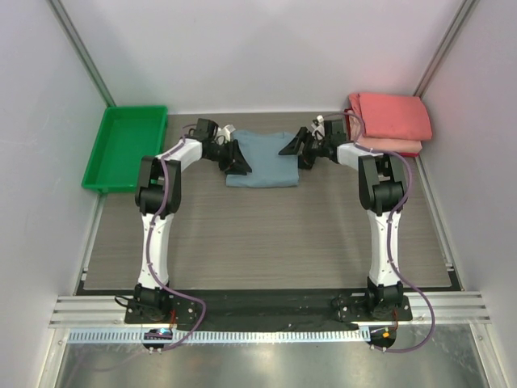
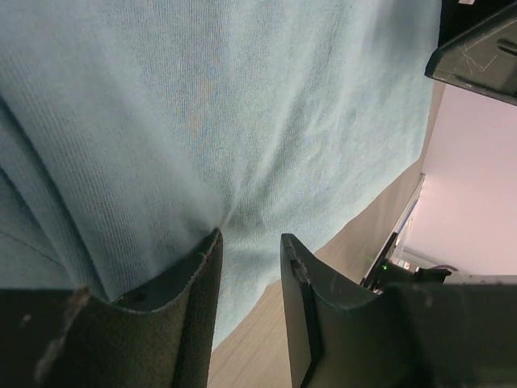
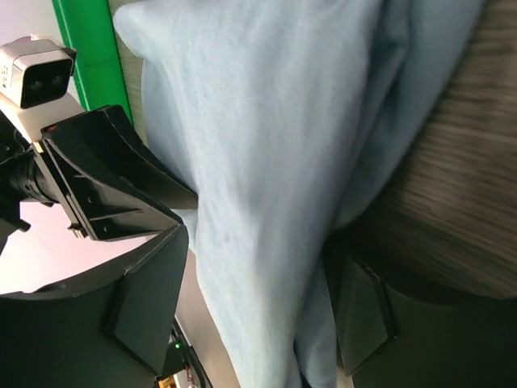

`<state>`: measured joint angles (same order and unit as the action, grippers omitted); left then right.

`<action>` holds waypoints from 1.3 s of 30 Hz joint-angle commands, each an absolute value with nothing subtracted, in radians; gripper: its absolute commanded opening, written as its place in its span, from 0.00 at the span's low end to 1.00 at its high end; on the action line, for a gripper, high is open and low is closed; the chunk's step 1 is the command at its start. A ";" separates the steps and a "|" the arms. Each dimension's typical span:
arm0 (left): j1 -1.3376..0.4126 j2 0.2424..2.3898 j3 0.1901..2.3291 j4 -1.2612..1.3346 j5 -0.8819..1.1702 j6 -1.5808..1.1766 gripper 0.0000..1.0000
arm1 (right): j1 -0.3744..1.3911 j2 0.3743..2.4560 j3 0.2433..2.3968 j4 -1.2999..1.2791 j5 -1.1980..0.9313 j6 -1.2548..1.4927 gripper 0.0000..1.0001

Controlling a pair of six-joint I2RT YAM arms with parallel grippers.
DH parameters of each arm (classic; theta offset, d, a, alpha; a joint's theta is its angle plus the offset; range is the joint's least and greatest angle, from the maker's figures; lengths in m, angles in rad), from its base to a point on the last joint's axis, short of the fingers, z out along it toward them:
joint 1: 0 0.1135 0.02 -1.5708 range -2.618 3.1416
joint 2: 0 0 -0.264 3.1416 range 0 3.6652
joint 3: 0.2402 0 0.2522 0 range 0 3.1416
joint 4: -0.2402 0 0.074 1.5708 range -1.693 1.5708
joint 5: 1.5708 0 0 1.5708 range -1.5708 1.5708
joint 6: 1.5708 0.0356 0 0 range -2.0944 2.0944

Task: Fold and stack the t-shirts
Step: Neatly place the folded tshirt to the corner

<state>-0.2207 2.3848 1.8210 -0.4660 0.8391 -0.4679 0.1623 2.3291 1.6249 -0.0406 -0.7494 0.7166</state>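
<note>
The dusty blue-grey t-shirt (image 1: 260, 159) lies folded into a rectangle on the table at the back centre. My left gripper (image 1: 236, 158) is at its left edge and my right gripper (image 1: 297, 148) at its right edge. In the left wrist view the left gripper (image 2: 250, 238) is open with a narrow gap. One fingertip presses into the puckered shirt (image 2: 242, 105). In the right wrist view the right gripper (image 3: 257, 242) is open wide, with the thick edge of the shirt (image 3: 258, 121) lying between the fingers. Coral-pink folded t-shirts (image 1: 389, 120) are stacked at the back right.
A green plastic tray (image 1: 125, 147) stands at the back left, and its rim also shows in the right wrist view (image 3: 89, 48). White walls close in the table on three sides. Wood-grain table surface (image 1: 266, 234) lies between the shirt and the arm bases.
</note>
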 commanded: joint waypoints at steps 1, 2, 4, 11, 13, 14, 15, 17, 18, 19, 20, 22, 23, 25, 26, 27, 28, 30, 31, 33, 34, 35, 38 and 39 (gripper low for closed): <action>-0.238 2.419 1.831 -0.491 0.813 -0.442 0.37 | 0.198 2.436 1.620 -0.101 -0.655 0.718 0.74; -0.242 2.424 1.838 -0.491 0.810 -0.443 0.37 | 0.202 2.442 1.626 -0.101 -0.655 0.718 0.73; -0.255 2.434 1.851 -0.489 0.810 -0.445 0.37 | 0.210 2.462 1.647 -0.103 -0.655 0.713 0.73; -0.276 2.439 1.856 -0.494 0.801 -0.442 0.37 | 0.225 2.496 1.695 -0.117 -0.675 0.703 0.57; -0.276 2.433 1.856 -0.500 0.793 -0.436 0.37 | 0.224 2.494 1.700 -0.123 -0.680 0.689 0.42; -0.275 2.427 1.855 -0.505 0.790 -0.425 0.36 | 0.219 2.491 1.703 -0.126 -0.687 0.667 0.25; -0.276 2.421 1.862 -0.517 0.787 -0.419 0.37 | 0.216 2.473 1.713 -0.146 -0.692 0.652 0.16; -0.273 2.387 1.870 -0.528 0.782 -0.391 0.37 | 0.206 2.448 1.749 -0.193 -0.706 0.561 0.01; -0.270 2.372 1.884 -0.537 0.779 -0.382 0.37 | 0.189 2.422 1.776 -0.272 -0.697 0.525 0.01; -0.270 2.356 1.891 -0.537 0.769 -0.374 0.38 | 0.180 2.408 1.840 -0.316 -0.690 0.471 0.01; -0.267 2.326 1.897 -0.541 0.765 -0.365 0.40 | 0.170 2.396 1.880 -0.369 -0.677 0.416 0.01; -0.262 2.303 1.924 -0.557 0.758 -0.327 0.41 | 0.153 2.375 2.014 -0.530 -0.632 0.229 0.01; -0.259 2.284 1.933 -0.567 0.753 -0.316 0.41 | 0.149 2.381 2.072 -0.598 -0.620 0.165 0.01; -0.253 2.270 1.948 -0.575 0.753 -0.304 0.41 | 0.147 2.413 2.258 -0.809 -0.551 -0.026 0.01; -0.250 2.260 1.953 -0.575 0.753 -0.304 0.41 | 0.143 2.427 2.311 -0.862 -0.525 -0.073 0.01; -0.249 2.257 1.962 -0.575 0.752 -0.302 0.41 | 0.140 2.434 2.398 -0.937 -0.500 -0.125 0.01; -0.247 2.253 1.963 -0.575 0.752 -0.301 0.41 | 0.126 2.437 2.423 -0.954 -0.438 -0.146 0.01; -0.248 2.250 1.971 -0.574 0.750 -0.296 0.41 | 0.111 2.427 2.444 -0.966 -0.396 -0.179 0.01; -0.249 2.250 1.973 -0.572 0.749 -0.298 0.41 | 0.097 2.419 2.445 -0.966 -0.365 -0.216 0.01; -0.253 2.250 1.974 -0.569 0.747 -0.296 0.41 | 0.086 2.401 2.453 -0.963 -0.321 -0.250 0.01; -0.255 2.249 1.974 -0.569 0.747 -0.296 0.41 | 0.081 2.398 2.459 -0.962 -0.307 -0.262 0.01; -0.256 2.249 1.973 -0.569 0.747 -0.296 0.41 | 0.068 2.395 2.465 -0.959 -0.282 -0.281 0.01; -0.267 2.244 1.968 -0.569 0.744 -0.290 0.41 | 0.042 2.393 2.503 -0.943 -0.270 -0.304 0.01; -0.273 2.243 1.967 -0.569 0.744 -0.290 0.41 | 0.035 2.387 2.522 -0.930 -0.262 -0.308 0.01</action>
<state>-0.2584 2.2955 1.9480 -0.5617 0.7464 -0.3096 0.0494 2.4432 2.4336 -0.9352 -0.3206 -0.2295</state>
